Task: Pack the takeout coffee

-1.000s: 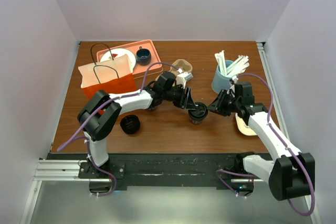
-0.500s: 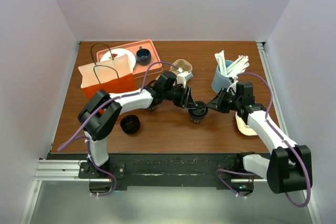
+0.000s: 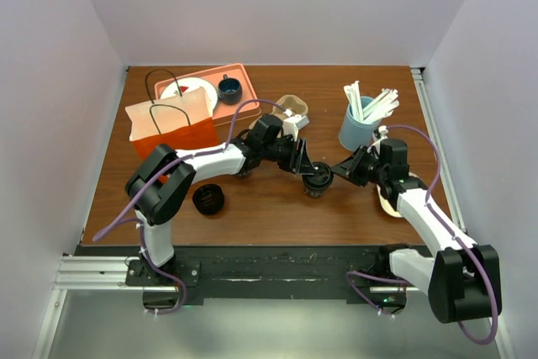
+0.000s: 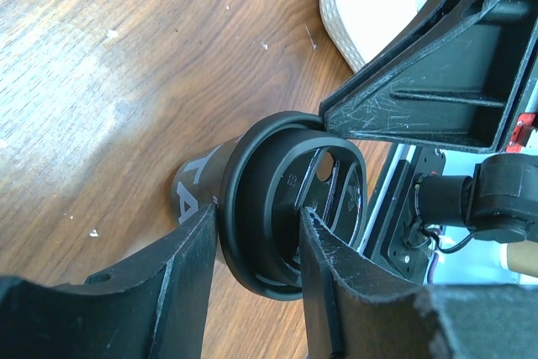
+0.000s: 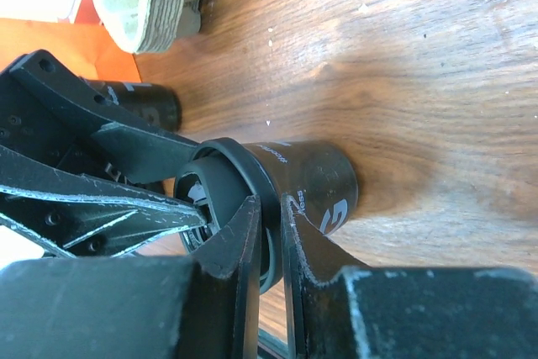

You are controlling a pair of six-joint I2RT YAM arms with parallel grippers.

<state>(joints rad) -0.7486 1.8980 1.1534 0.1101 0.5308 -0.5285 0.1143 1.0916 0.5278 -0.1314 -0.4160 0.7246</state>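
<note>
While the takeout coffee (image 3: 317,180) is standing upright in the middle of the table (image 3: 269,208), the left gripper (image 4: 259,237) is clasping it around its lidded top and the right gripper (image 5: 269,218) is pinching the lid's rim. Packing is looking barely begun: the cup is sitting well apart from the orange bag (image 3: 181,136), and carrying it over and setting it inside is all remaining.

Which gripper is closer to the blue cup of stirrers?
Right. The right gripper pinches the takeout coffee a short way from the blue cup; the left gripper grips it from the far side.
</note>
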